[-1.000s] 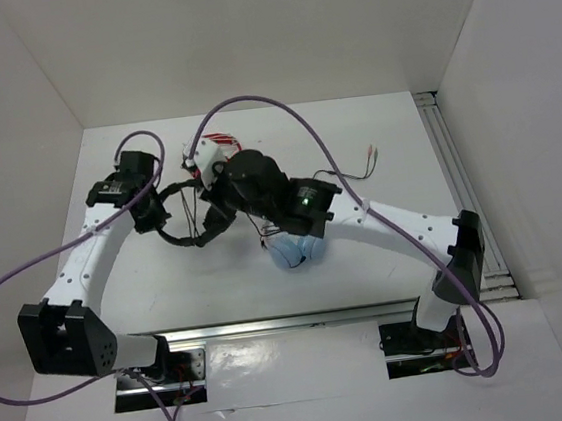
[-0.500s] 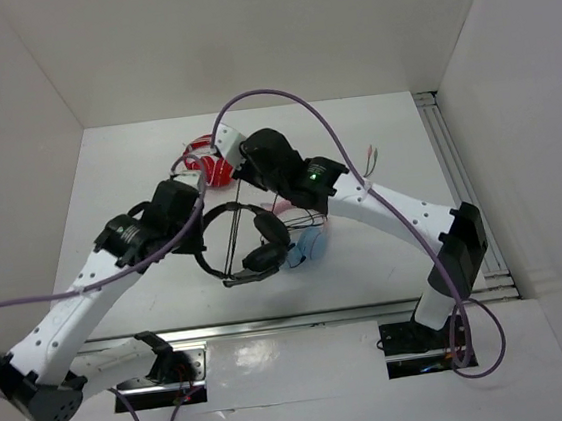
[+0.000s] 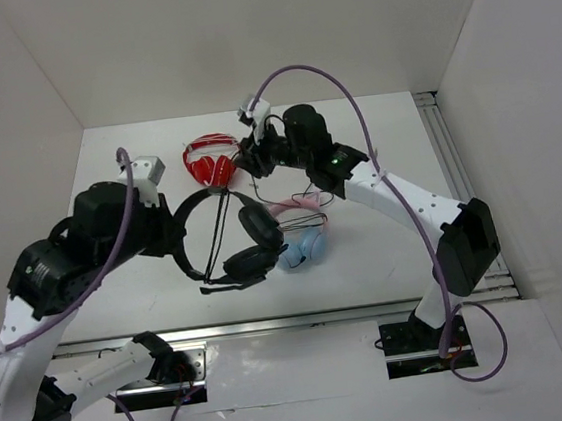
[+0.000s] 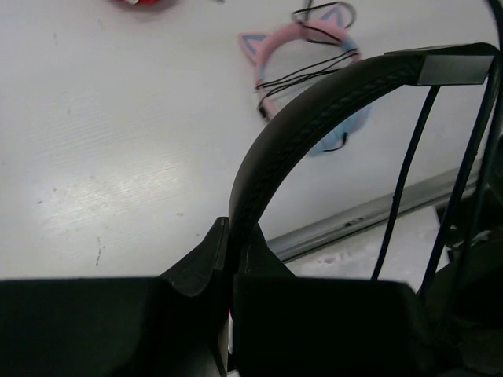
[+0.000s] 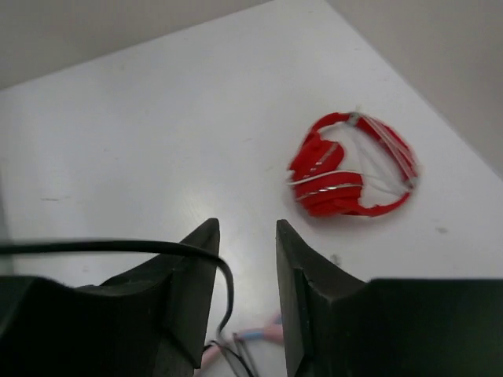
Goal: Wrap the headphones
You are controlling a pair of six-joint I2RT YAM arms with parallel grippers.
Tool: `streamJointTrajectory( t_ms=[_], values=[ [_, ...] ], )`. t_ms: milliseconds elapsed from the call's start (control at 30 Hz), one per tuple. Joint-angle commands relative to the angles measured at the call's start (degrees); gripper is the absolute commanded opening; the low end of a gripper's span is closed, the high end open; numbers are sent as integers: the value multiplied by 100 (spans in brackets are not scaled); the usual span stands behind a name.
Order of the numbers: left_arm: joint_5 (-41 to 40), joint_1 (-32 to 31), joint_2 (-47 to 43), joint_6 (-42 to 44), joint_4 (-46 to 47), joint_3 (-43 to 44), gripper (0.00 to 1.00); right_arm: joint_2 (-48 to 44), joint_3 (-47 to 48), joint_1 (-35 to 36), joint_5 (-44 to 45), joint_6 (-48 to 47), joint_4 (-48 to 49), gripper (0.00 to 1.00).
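Observation:
The black headphones (image 3: pixel 254 241) hang above the table, ear cups and boom microphone low at the centre. My left gripper (image 3: pixel 170 232) is shut on the headband (image 4: pixel 314 126), which arches up from between my jaws (image 4: pixel 233 236). Thin black cable (image 4: pixel 405 181) strands run down from the headband's top. My right gripper (image 3: pixel 254 159) is farther back, near the red headphones. In the right wrist view it (image 5: pixel 245 236) is open. The black cable (image 5: pixel 118 247) lies across its left finger and curls down into the gap. The cable's plugs (image 3: pixel 372 154) lie at the right.
Red-and-white headphones (image 3: pixel 210 162) lie at the back of the table (image 5: pixel 350 177). Pink-and-blue cat-ear headphones (image 3: pixel 303 244) lie under the black headset, with cable across them (image 4: pixel 302 55). White walls enclose three sides. A metal rail (image 3: pixel 293 322) runs along the near edge.
My left arm has lifted the headset higher, held by its headband. My right gripper has moved back and right, away from the ear cups, trailing the cable.

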Motion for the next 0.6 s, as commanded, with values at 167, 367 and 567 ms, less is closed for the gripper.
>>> streamJointTrajectory(
  t_ms=[167, 367, 567],
  values=[
    [391, -73, 54, -237, -344, 1615, 0, 465, -1518, 712, -1311, 2082, 3968, 72],
    [-680, -73, 501, -957, -802, 2687, 0, 1537, -1325, 836, -1302, 2469, 4524, 77],
    [-2754, -21, 897, -1783, -1172, 3585, 0, 1951, -2175, 905, -1381, 2909, 5595, 73]
  ],
)
